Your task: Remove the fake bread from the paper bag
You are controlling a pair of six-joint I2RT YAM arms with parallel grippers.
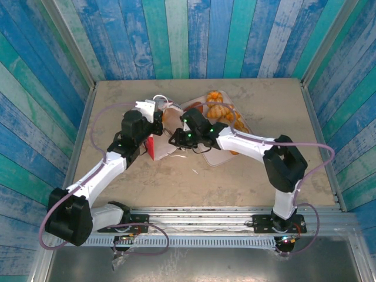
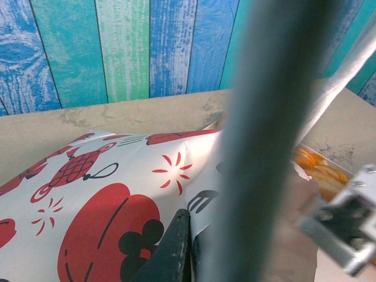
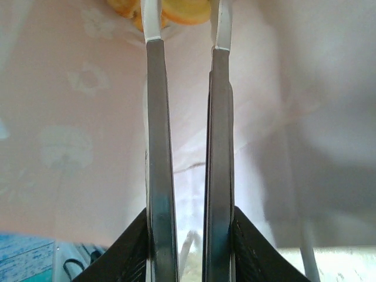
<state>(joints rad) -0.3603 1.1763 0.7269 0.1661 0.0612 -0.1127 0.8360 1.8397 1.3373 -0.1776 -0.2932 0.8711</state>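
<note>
Inside the paper bag (image 3: pixel 76 117), the metal arms of the tongs in my right fingers (image 3: pixel 214 56) stand nearly parallel with a slim gap between them. The tongs' two white tips are at two golden bits of fake bread (image 3: pixel 185 9), and I cannot tell whether they pinch one. Pale pink-white paper surrounds them on both sides. My left fingers (image 2: pixel 176 247) are pressed together on the bag's paper. The print there is pictures: two red starbursts, one red cross-hatched ball, big red blobs and black marks. From above, the one bag lies on the counter (image 1: pixel 235 188) between my two arms, its red band toward the left arm. Just beside it, one pale-pink tray (image 1: pixel 222 157) carries more fake bread, a golden-orange cluster too run together for me to count.
</note>
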